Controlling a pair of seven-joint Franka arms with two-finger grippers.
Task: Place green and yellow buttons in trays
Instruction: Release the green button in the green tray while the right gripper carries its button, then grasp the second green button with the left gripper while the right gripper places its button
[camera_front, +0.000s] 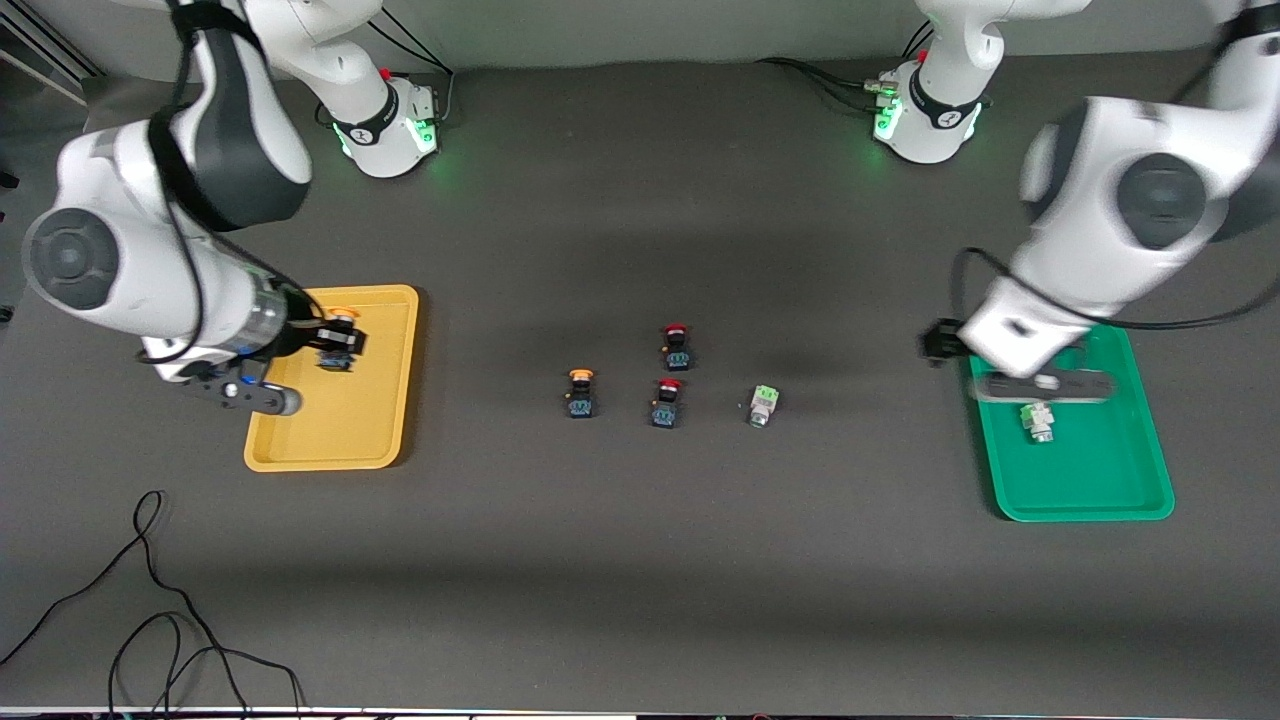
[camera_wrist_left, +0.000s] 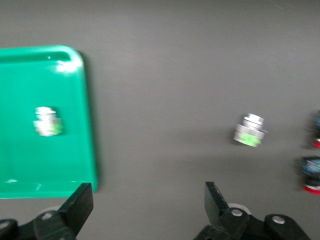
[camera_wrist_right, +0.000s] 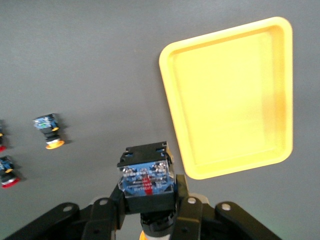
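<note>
We look down on a dark table. Nearest the camera, in mid-table, lie a yellow button (camera_front: 580, 392), a red-capped switch (camera_front: 666, 402) and a green button (camera_front: 763, 406), side by side but apart; a second red switch (camera_front: 677, 346) sits just farther off.

At the left arm's end, the green tray (camera_front: 1085, 480) holds one green button (camera_front: 1037, 420). The left gripper (camera_front: 1042, 385) hovers just beside that tray with its fingers (camera_wrist_left: 80, 205) spread wide and nothing between them.

At the right arm's end, the yellow tray (camera_front: 335, 440) appears empty. The right gripper (camera_front: 335, 345) hangs over its farther part, clamped on a yellow button (camera_wrist_right: 146, 177).

We judge that we are mid-delivery: this button needs lowering and letting go inside the tray's rim. The left arm must then cross to the green button on the table.

The table has wide bare room around both trays. The middle cluster is tighter: the red switch sits near the green button, so fingers must straddle only the one wanted.
</note>
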